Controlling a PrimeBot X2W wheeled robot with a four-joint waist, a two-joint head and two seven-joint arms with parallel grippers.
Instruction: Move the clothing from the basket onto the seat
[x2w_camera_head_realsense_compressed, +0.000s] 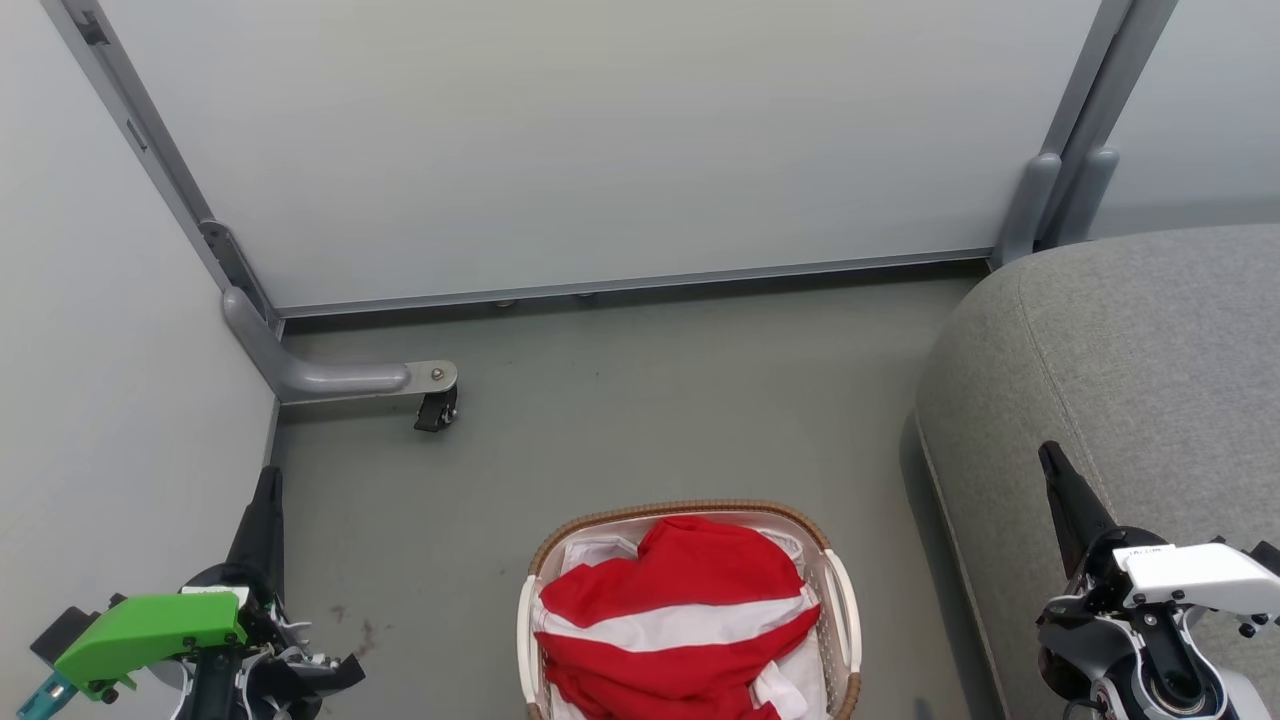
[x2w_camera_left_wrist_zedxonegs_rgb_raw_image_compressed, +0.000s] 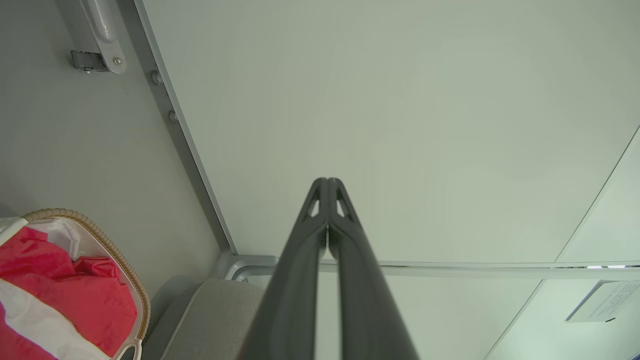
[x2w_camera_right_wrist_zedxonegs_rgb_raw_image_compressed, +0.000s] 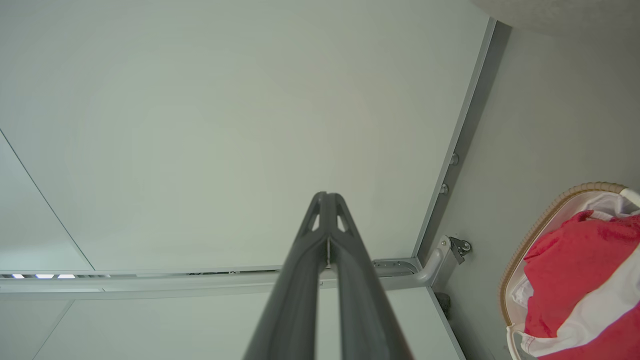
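Note:
Red clothing (x2w_camera_head_realsense_compressed: 680, 610) with a white band lies heaped in the white basket (x2w_camera_head_realsense_compressed: 838, 600) with a brown woven rim, on the floor at the bottom middle of the head view. The grey seat (x2w_camera_head_realsense_compressed: 1130, 360) fills the right side. My left gripper (x2w_camera_head_realsense_compressed: 268, 480) points up at the lower left, shut and empty, well left of the basket. My right gripper (x2w_camera_head_realsense_compressed: 1050, 458) is shut and empty over the seat's front edge. The left wrist view shows shut fingers (x2w_camera_left_wrist_zedxonegs_rgb_raw_image_compressed: 327, 182), the clothing (x2w_camera_left_wrist_zedxonegs_rgb_raw_image_compressed: 65, 295) and basket (x2w_camera_left_wrist_zedxonegs_rgb_raw_image_compressed: 115, 250). The right wrist view shows shut fingers (x2w_camera_right_wrist_zedxonegs_rgb_raw_image_compressed: 326, 196), the clothing (x2w_camera_right_wrist_zedxonegs_rgb_raw_image_compressed: 580, 270) and basket (x2w_camera_right_wrist_zedxonegs_rgb_raw_image_compressed: 540, 220).
Pale partition panels (x2w_camera_head_realsense_compressed: 600, 140) with grey metal frames wall off the back and left. A metal foot with a black castor (x2w_camera_head_realsense_compressed: 437, 408) juts onto the floor at the left. Open grey floor (x2w_camera_head_realsense_compressed: 660, 400) lies between the panels, basket and seat.

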